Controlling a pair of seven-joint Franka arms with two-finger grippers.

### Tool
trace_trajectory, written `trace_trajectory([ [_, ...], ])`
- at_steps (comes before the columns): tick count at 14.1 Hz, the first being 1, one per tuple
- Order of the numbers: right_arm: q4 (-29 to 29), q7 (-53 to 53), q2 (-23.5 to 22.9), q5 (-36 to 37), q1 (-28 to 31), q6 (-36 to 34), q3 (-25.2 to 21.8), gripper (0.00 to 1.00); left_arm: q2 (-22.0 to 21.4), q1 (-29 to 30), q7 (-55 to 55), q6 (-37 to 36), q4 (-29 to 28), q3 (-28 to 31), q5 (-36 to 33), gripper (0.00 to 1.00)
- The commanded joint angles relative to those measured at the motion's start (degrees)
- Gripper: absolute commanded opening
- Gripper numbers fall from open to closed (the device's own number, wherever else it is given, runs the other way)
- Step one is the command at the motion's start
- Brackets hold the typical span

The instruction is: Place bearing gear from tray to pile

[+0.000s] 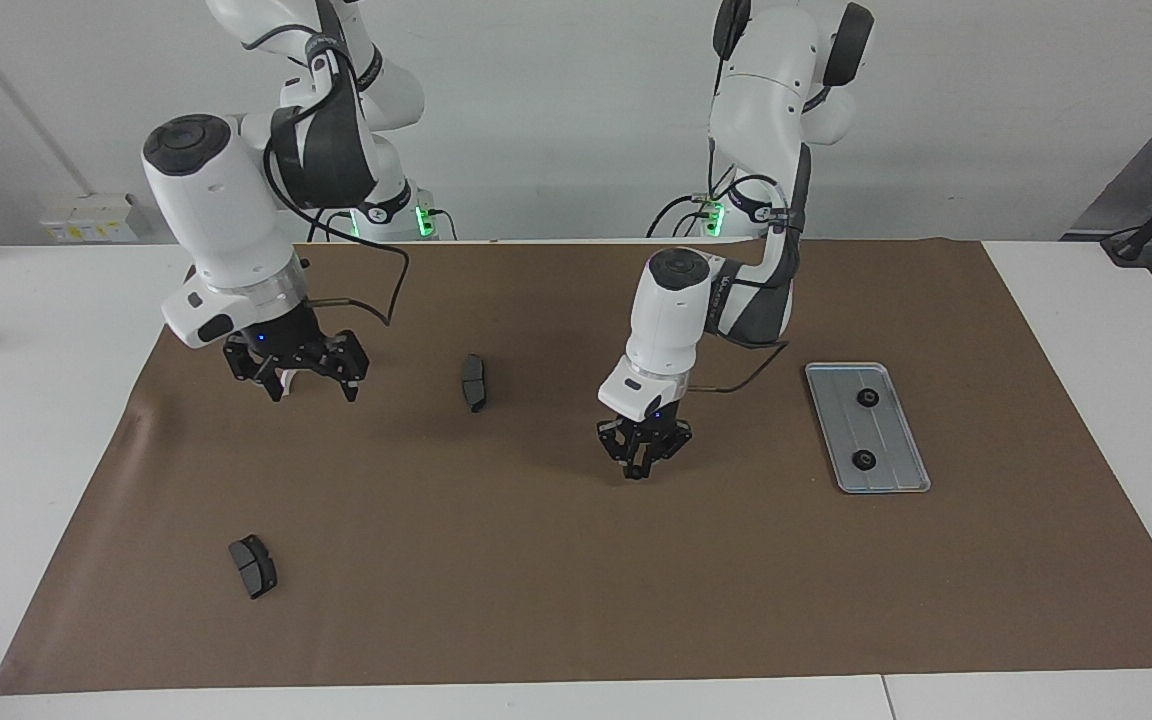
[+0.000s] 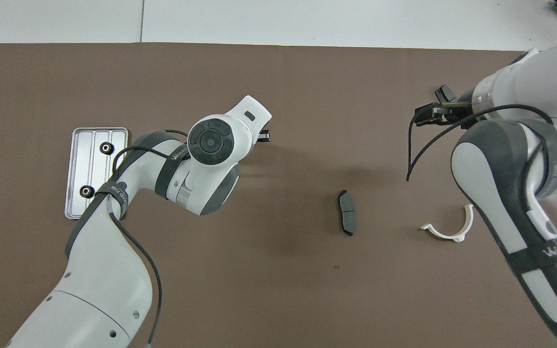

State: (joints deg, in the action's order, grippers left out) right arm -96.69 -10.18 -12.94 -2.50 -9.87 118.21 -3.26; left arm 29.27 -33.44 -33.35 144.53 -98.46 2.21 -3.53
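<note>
so my left gripper (image 1: 641, 468) is pinched shut with something small in it, hanging over bare mat mid-table. The tray (image 1: 896, 476) sits toward my left arm's end, long axis running away from me, two bearing gears (image 1: 866, 398) in it. Left is clearly the closer arm. Right gripper (image 1: 308, 384) is spread open near a dark block.

Left hand (image 1: 638, 470) closed over mat (image 1: 576, 600); tray (image 1: 897, 478) holds 2 gears (image 1: 867, 398).
</note>
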Motion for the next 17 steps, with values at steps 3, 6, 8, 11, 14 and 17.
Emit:
trace_trajectory([
  [3, 0.71, -3.62, -3.85, -1.1, -2.08, 4.4, -0.08, 1.0, 0.09, -0.48, -0.66, 1.02, -1.64, -0.11, -0.95, 0.34],
  [6, 0.45, -3.79, -3.93, -1.19, -2.17, 4.49, -0.08, 1.0, 0.0, -0.39, -1.1, 0.14, -0.68, -0.02, -0.86, 0.66],
  [8, 0.27, -4.58, -3.85, -1.19, -2.17, 4.58, 0.0, 1.0, -0.17, -0.39, -1.1, -0.04, -0.76, -0.02, -0.95, 1.0],
  [11, 0.1, -4.59, -3.85, -1.19, -2.17, 4.58, 0.0, 1.0, -2.71, 0.48, -0.49, -3.62, -1.2, 0.07, -1.04, 1.0],
  [14, 0.36, -5.2, -3.93, -1.28, -3.57, 4.75, 0.0, 1.0, -7.28, 3.02, 1.96, -8.03, -3.21, -0.02, -1.12, 1.0],
  [17, 3.42, -13.79, -7.69, -0.93, -7.95, 7.11, 0.0, 1.0, -14.3, 7.06, 8.55, -8.12, -10.14, -0.02, -1.13, 1.0],
])
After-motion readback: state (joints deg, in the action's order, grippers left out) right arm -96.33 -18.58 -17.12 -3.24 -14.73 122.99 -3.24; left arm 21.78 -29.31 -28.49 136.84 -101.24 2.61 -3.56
